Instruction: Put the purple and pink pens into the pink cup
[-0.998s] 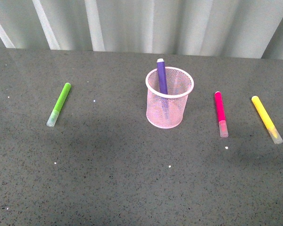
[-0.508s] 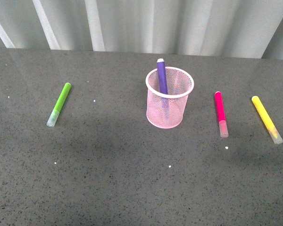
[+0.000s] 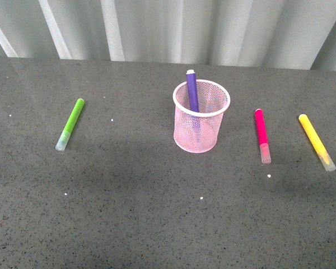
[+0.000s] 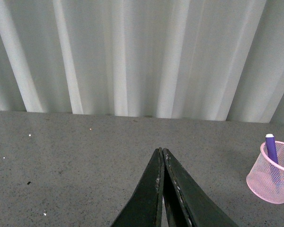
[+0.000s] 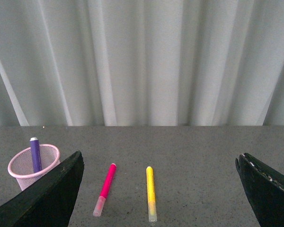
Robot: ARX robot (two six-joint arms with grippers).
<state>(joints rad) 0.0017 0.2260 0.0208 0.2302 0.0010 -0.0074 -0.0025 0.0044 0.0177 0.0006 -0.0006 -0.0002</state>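
The pink cup stands upright at the middle of the grey table. The purple pen stands in it, leaning on the far-left rim. The pink pen lies flat to the cup's right, clear cap toward me. Neither arm shows in the front view. In the left wrist view my left gripper is shut and empty, with the cup and purple pen off to one side. In the right wrist view my right gripper is open wide and empty, well back from the pink pen, cup and purple pen.
A lime-green marker lies at the left of the table. A yellow marker lies right of the pink pen, and shows in the right wrist view too. A pale pleated curtain backs the table's far edge.
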